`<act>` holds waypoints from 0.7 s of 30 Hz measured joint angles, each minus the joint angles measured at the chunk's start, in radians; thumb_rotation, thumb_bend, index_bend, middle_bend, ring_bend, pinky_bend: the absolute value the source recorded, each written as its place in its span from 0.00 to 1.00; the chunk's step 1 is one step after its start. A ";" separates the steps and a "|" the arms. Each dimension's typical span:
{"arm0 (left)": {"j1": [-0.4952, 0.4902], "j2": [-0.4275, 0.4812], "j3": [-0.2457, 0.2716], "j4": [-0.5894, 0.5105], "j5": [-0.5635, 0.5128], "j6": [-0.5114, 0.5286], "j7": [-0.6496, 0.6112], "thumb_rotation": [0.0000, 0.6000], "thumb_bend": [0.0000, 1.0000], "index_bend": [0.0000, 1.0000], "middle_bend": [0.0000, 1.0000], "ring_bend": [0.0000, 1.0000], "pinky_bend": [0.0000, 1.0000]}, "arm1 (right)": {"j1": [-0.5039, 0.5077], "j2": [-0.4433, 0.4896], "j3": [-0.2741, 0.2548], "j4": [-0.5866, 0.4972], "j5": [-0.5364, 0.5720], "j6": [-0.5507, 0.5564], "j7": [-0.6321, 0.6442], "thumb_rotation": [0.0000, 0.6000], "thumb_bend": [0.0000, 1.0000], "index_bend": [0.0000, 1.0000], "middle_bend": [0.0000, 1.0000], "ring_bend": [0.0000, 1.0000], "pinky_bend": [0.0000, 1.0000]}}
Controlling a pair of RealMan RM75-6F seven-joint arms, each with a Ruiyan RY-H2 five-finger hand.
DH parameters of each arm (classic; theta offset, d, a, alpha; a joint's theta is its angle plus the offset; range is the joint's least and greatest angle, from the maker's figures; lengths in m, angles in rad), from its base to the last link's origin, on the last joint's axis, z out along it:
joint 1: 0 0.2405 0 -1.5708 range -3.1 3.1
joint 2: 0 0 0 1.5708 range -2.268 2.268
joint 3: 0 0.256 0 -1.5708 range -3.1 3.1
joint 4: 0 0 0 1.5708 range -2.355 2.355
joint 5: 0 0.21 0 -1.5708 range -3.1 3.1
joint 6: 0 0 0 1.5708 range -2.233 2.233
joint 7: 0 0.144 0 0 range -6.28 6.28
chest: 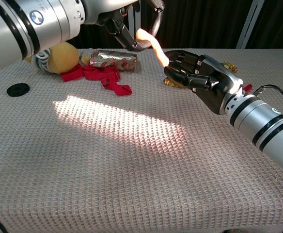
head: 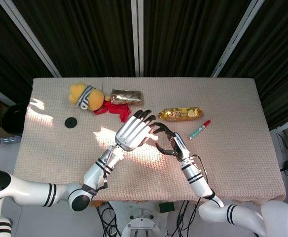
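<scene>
Bright sunlight falls in patches across the table (head: 233,148) — background dark, chest view sharp, slight glare.

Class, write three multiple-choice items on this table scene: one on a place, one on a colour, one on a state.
1. Where does the black disc lie?
A. below the yellow plush toy
B. beside the pen
C. under the right hand

2. What colour is the cloth by the toy?
A. blue
B. red
C. green

3. What does the left hand hold?
A. the gold snack bar
B. nothing
C. a thin orange piece

Key: 1 A, the disc sits under the toy in the head view; 2 B, it shows red; 3 C, the chest view shows it pinched.
</scene>
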 measured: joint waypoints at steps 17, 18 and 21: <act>0.003 -0.001 0.006 -0.005 0.006 0.003 -0.001 1.00 0.35 0.56 0.27 0.17 0.26 | 0.009 -0.002 0.012 -0.017 0.003 -0.003 -0.009 1.00 0.35 0.38 0.11 0.00 0.00; 0.003 -0.002 0.006 -0.005 0.007 0.003 0.001 1.00 0.35 0.56 0.27 0.17 0.26 | 0.009 -0.002 0.012 -0.017 0.003 -0.004 -0.010 1.00 0.35 0.38 0.11 0.00 0.00; 0.002 -0.004 0.005 -0.007 0.005 0.005 0.006 1.00 0.35 0.56 0.27 0.17 0.26 | 0.011 -0.005 0.013 -0.014 0.005 -0.007 -0.009 1.00 0.35 0.39 0.11 0.00 0.00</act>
